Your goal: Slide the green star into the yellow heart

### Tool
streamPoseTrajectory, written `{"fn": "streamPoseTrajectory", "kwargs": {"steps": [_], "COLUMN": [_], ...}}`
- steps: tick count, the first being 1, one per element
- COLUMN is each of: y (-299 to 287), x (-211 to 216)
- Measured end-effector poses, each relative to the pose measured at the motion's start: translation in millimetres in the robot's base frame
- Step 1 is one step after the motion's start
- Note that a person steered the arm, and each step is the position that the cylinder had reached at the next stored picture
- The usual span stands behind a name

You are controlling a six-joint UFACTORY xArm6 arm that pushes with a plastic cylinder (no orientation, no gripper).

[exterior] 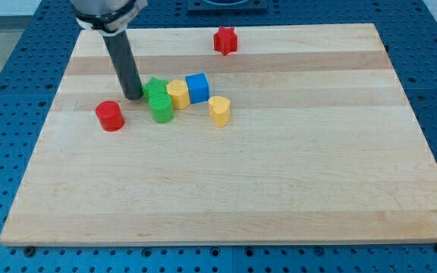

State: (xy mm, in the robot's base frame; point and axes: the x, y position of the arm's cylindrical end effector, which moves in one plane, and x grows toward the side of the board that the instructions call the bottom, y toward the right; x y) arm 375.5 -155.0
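The green star (155, 86) lies on the wooden board, left of centre near the view's top. My tip (133, 96) stands right at its left side, touching or nearly so. A green cylinder (161, 108) sits just below the star. A yellow block (177, 95) touches the star's right side, with a blue cube (197, 87) to the right of that. The yellow heart (219, 111) sits apart, to the lower right of the blue cube.
A red cylinder (110, 115) stands to the lower left of my tip. A red star (224, 41) lies near the board's top edge (279, 27). The board rests on a blue perforated table (6, 114).
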Motion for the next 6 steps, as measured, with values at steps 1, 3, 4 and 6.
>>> {"fn": "streamPoseTrajectory", "kwargs": {"steps": [1,3,4,6], "y": [21,83,120,159], "x": [9,9,9,30]}}
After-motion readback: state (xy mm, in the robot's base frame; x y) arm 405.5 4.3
